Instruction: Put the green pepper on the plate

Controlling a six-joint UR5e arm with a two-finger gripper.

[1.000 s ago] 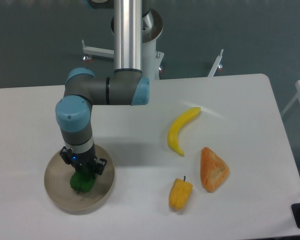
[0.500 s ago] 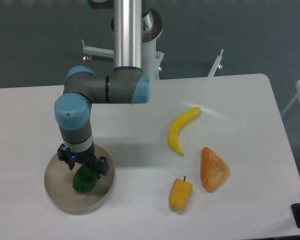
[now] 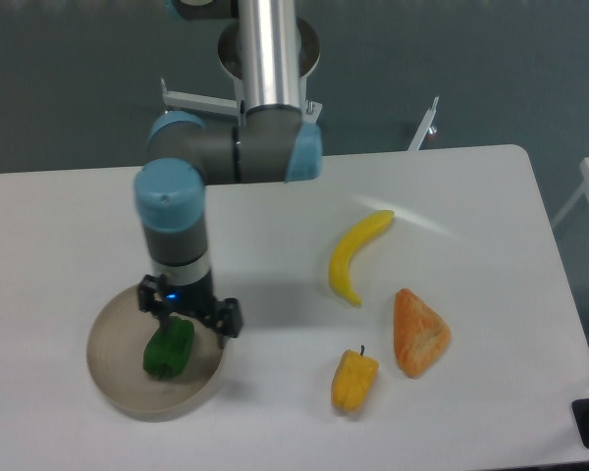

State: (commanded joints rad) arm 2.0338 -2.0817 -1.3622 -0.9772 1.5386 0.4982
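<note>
The green pepper lies on the plate, so placement looks done. The gripper hangs well above, fingers spread, holding nothing; only clearing away remains.

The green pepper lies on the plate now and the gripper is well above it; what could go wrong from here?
1. The gripper hangs well above the green pepper; a move back down might knock it off the plate.
2. The pepper lies on its side and could roll toward the low rim.
3. A finger might catch that rim and shift the plate.
</note>
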